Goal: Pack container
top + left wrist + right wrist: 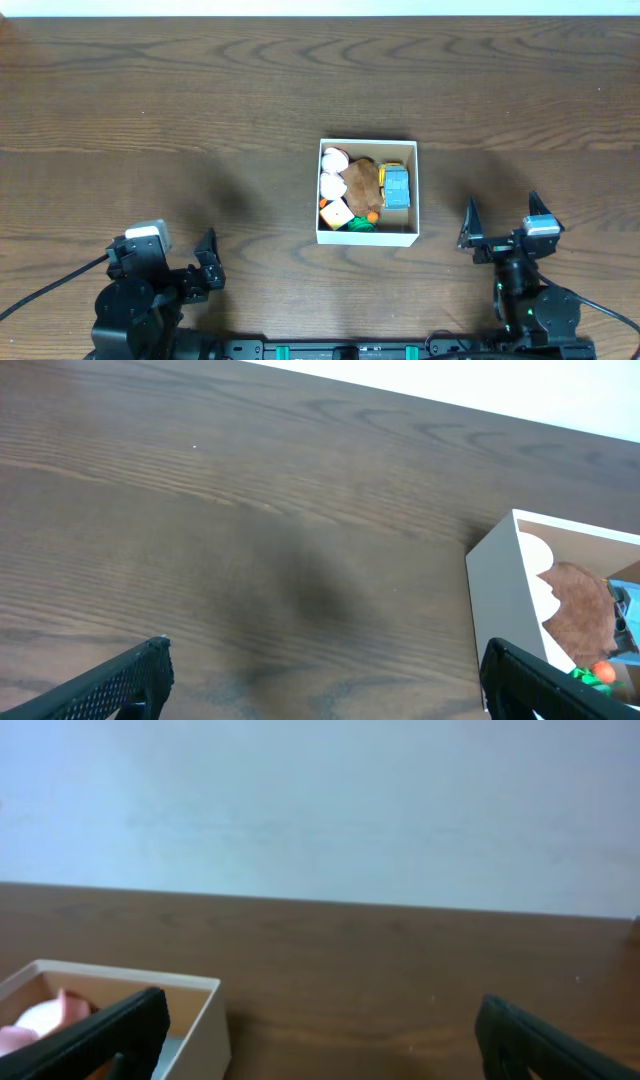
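The container [324, 190], a square white cardboard box with a tan inside, sits at the table's middle. It holds several small toys: a brown plush [361, 181], a blue and yellow toy vehicle [396, 187], pink and white pieces [334, 160], an orange block and green bits. My left gripper [207, 262] is open and empty at the front left, well away from the box. My right gripper [501, 222] is open and empty to the box's right. The box also shows in the left wrist view [505, 610] and the right wrist view [205, 1020].
The dark wooden table [150, 120] carries nothing else. A pale wall [320, 800] stands behind the table's far edge in the right wrist view.
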Available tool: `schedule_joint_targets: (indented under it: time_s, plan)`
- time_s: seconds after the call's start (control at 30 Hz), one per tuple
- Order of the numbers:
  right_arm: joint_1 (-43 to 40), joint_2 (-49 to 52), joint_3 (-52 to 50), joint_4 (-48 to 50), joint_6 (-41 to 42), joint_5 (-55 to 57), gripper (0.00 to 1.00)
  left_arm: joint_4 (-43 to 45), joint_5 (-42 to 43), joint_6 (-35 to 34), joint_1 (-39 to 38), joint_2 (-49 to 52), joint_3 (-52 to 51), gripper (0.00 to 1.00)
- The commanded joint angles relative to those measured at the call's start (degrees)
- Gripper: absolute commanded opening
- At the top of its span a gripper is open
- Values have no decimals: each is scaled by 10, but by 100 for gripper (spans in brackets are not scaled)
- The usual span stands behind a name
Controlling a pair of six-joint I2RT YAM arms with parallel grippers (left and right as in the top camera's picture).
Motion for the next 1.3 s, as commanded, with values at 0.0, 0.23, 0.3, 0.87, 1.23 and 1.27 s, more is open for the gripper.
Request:
schedule_joint_targets:
  time_s: [0.0, 0.23, 0.3, 0.87, 1.23, 1.27]
  plan:
    - [-4, -4, -28, 24, 9, 45, 99, 0, 6, -7, 2, -3, -2, 98]
    - [-4, -4, -62, 2, 9, 39, 99, 0, 6, -7, 2, -3, -2, 98]
    - [-4, -4, -62, 2, 7, 43, 99, 0, 6, -7, 2, -3, -2, 98]
    - [-4, -4, -62, 2, 7, 42, 99, 0, 6, -8, 2, -3, -2, 98]
    - [-4, -4, -62, 2, 7, 42, 99, 0, 6, -7, 2, -3, -2, 98]
    - [-4, -4, -62, 2, 7, 42, 99, 0, 6, -8, 2, -3, -2, 98]
